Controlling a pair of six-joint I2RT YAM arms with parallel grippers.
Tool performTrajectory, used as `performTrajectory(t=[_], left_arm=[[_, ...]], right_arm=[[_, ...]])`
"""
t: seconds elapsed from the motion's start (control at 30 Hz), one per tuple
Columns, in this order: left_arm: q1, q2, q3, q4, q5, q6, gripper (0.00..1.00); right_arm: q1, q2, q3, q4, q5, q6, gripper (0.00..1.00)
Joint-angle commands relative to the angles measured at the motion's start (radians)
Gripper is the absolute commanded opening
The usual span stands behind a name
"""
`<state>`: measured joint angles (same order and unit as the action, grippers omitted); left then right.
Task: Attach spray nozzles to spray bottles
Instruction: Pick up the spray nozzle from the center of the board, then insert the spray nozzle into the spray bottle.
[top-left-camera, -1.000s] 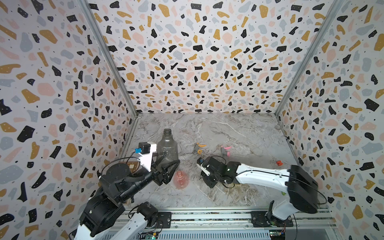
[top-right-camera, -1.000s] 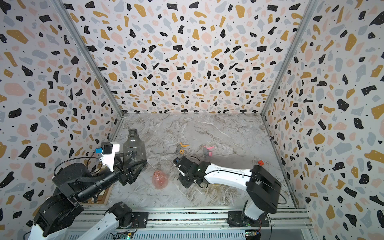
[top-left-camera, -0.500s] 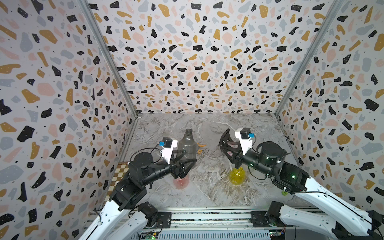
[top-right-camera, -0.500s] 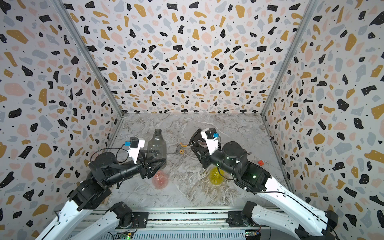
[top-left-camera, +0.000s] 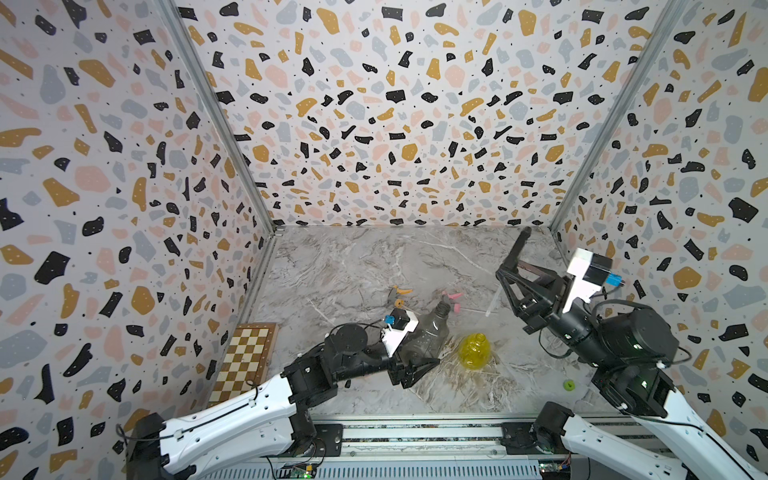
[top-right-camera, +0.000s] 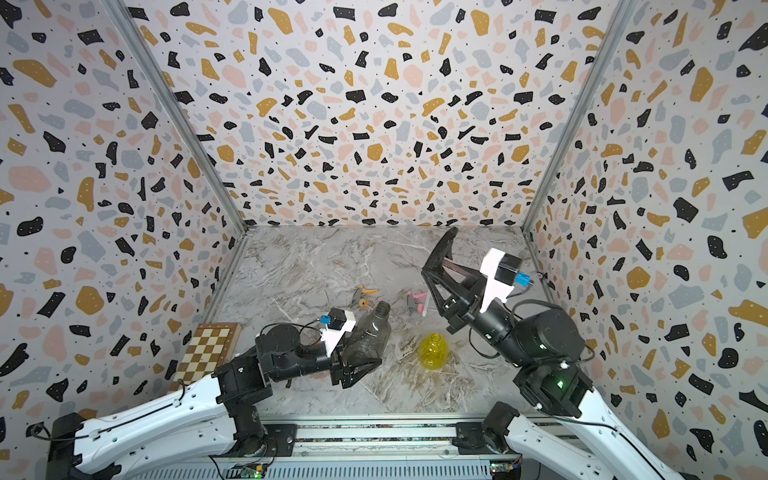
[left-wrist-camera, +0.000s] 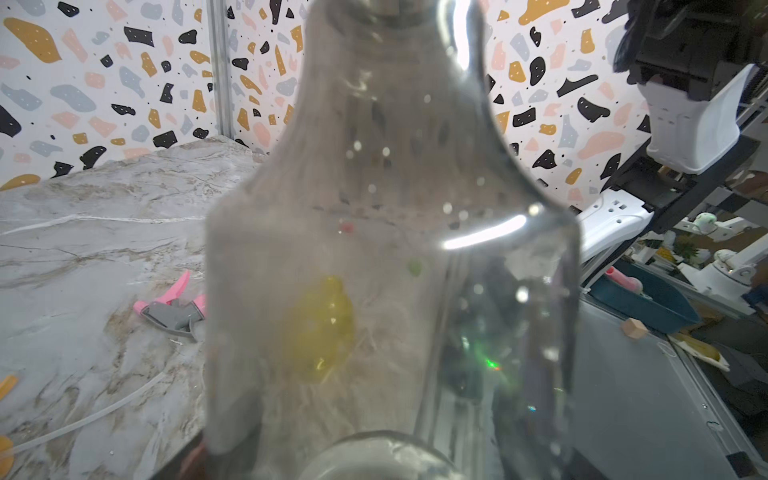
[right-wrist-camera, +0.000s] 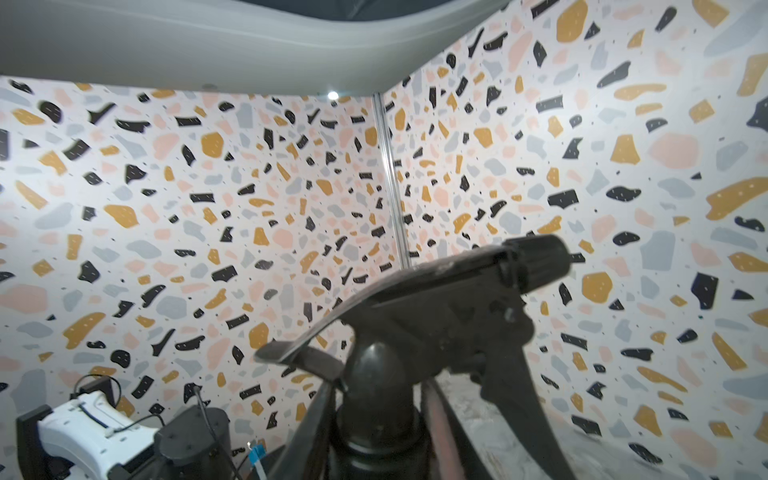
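Three empty bottles, three nozzles off.
Left gripper (top-left-camera: 415, 368) clamps smoky grey plastic bottle (top-left-camera: 426, 334); right gripper (top-left-camera: 509, 276) clutches black trigger nozzle (right-wrist-camera: 436, 324); rounded yellow bottle (top-left-camera: 474, 351), grey-orange nozzle (top-left-camera: 397, 296) and grey-pink nozzle (top-left-camera: 451, 300) sit mid desk (top-left-camera: 353, 266).

Both top views are bright, evenly lit from overhead, with soft shadows on the counter (top-left-camera: 374, 257) and wide-angle stretch at the edges. In the left wrist view the grey bottle (left-wrist-camera: 390, 249) is too close to focus, hazy, with white glare streaks. In the right wrist view the black nozzle (right-wrist-camera: 436, 316) is dark and soft; the wall (right-wrist-camera: 249, 208) behind is sharper.
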<state>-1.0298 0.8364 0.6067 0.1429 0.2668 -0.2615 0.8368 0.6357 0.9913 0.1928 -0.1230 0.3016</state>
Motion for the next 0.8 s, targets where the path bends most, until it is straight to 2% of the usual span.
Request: performTrajectory(t=[0.0, 0.23, 0.77], left_arm=[[-0.009, -0.014, -0.011, 0.153, 0.001, 0.054, 0.00], [-0.012, -0.035, -0.051, 0.202, 0.042, 0.092, 0.00], [-0.023, -0.087, -0.074, 0.183, 0.078, 0.128, 0.00]], right_arm=[[-0.002, 0.000, -0.043, 0.206, -0.094, 0.071, 0.15], [-0.003, 0.073, -0.069, 0.404, -0.198, 0.180, 0.15], [0.008, 0.187, -0.044, 0.510, -0.278, 0.271, 0.14]])
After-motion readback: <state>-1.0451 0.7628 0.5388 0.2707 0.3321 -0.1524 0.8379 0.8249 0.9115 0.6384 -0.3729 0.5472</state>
